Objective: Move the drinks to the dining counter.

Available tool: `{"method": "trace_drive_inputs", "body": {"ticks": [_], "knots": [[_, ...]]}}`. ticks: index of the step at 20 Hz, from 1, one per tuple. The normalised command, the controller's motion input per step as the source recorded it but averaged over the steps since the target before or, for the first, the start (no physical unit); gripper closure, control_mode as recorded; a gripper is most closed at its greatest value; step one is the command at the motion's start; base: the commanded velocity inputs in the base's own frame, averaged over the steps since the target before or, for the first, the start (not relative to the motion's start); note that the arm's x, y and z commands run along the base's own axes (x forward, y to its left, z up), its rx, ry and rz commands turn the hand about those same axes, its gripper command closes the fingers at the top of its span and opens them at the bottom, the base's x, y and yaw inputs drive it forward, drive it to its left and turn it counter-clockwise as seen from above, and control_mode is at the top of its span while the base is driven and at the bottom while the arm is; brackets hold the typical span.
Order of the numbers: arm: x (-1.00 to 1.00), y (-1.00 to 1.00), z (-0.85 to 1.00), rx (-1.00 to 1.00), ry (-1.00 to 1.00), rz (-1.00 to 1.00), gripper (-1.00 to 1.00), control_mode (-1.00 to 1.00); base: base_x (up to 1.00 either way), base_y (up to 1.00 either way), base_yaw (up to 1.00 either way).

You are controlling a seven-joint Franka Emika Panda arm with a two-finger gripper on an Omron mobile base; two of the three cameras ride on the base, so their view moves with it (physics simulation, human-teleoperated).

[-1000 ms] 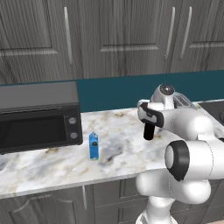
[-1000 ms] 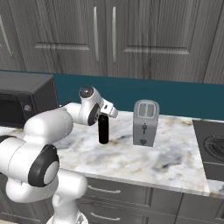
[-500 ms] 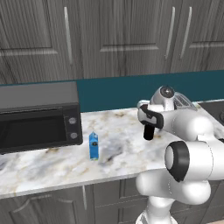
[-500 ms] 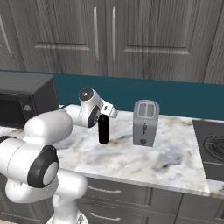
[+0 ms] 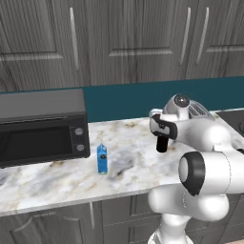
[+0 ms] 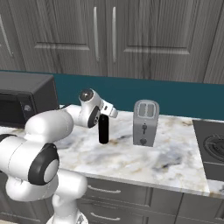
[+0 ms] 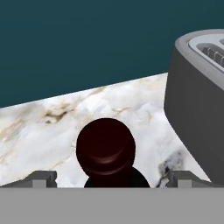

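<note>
Even, soft rendered light; faint shadow by the carton [image 5: 102, 158] toward three o'clock; hand view perhaps slightly blurred.

Showing a blue carton [image 5: 102, 158] with a dark label patch, a near-black bottle [image 6: 103, 128] with a maroon-tinged cap, a grey toaster [image 6: 145, 122], a black microwave [image 5: 43, 127], white marble countertop [image 6: 131, 158] veining grey and tan, a teal backsplash [image 6: 175, 98], and dark grey woodgrain cabinets [image 5: 128, 43].

Glossy dark bottle [image 7: 106, 148] on polished marble-look countertop [image 6: 144, 159]; brushed grey metal toaster [image 6: 145, 123]; matt woodgrain cabinets [image 5: 124, 43]
</note>
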Motion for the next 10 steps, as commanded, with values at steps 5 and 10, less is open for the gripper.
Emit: {"method": "trace_drive_inputs", "body": {"ticks": [5,10], "knots": [[0.12,0.0,0.0,0.0,0.0,0.0,-1.0,-1.0,0.0,0.0,0.0],[0.02,0.0,0.0,0.0,0.0,0.0,-1.0,-1.0,0.0,0.0,0.0]]}}
